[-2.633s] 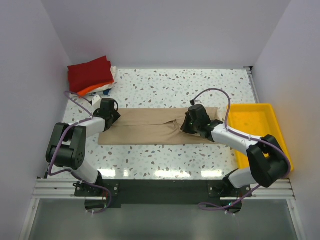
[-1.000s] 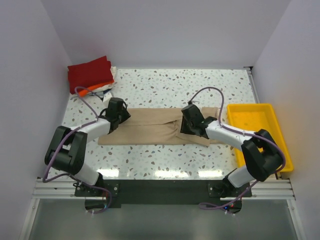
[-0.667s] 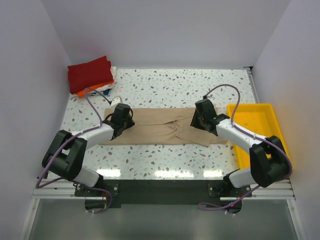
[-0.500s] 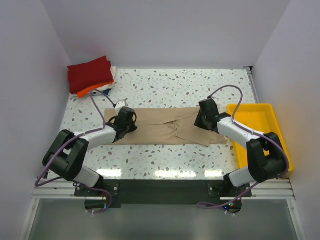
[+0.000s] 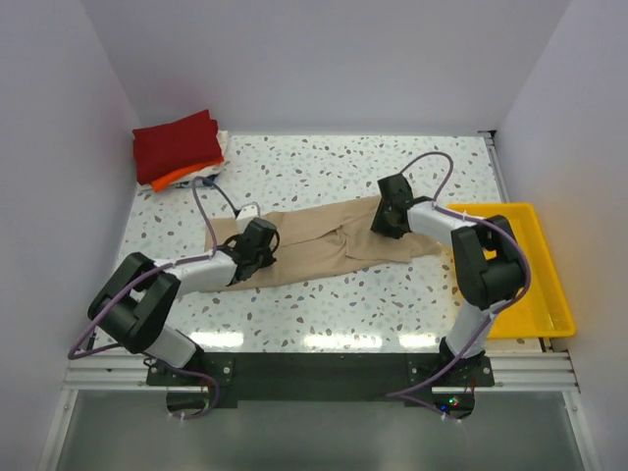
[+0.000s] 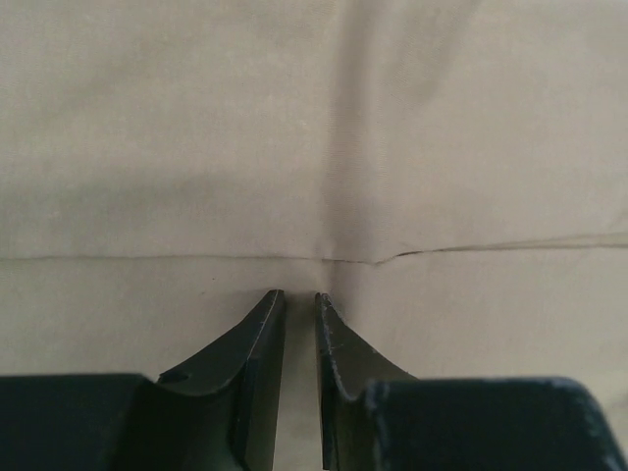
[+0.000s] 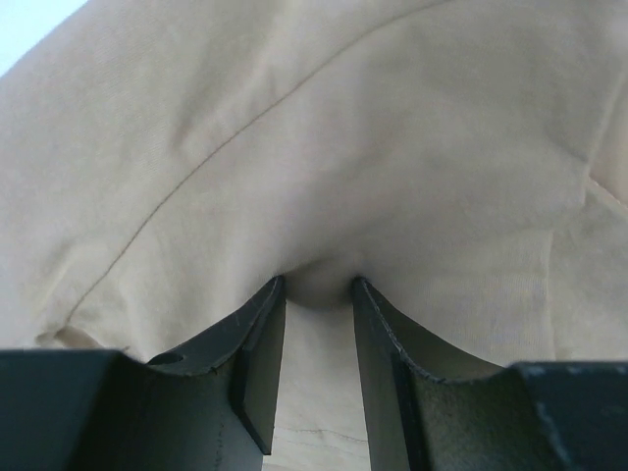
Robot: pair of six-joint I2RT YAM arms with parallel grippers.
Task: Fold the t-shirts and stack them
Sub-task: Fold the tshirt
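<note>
The tan trousers lie crumpled and slanted across the middle of the table. My left gripper (image 5: 260, 241) rests on their left part, with the jaws almost shut and a thin fold of tan cloth (image 6: 294, 118) between the fingertips; this gripper is also in the left wrist view (image 6: 294, 294). My right gripper (image 5: 390, 218) is at the trousers' far right part, part open around a raised bulge of the tan cloth (image 7: 343, 128); it is also in the right wrist view (image 7: 317, 285). A folded stack stands at the back left: dark red t-shirt (image 5: 177, 143) on top, orange (image 5: 175, 178) and white (image 5: 214, 162) beneath.
A yellow plastic tray (image 5: 520, 280) sits at the right edge, next to my right arm. White walls close in the table at the left, back and right. Purple cables loop over both arms.
My left gripper has moved right and nearer along the trousers, drawing their left end inward. My right gripper has moved right and farther back, coming down onto the cloth. The trousers have turned from straight to slanted and bunched.
</note>
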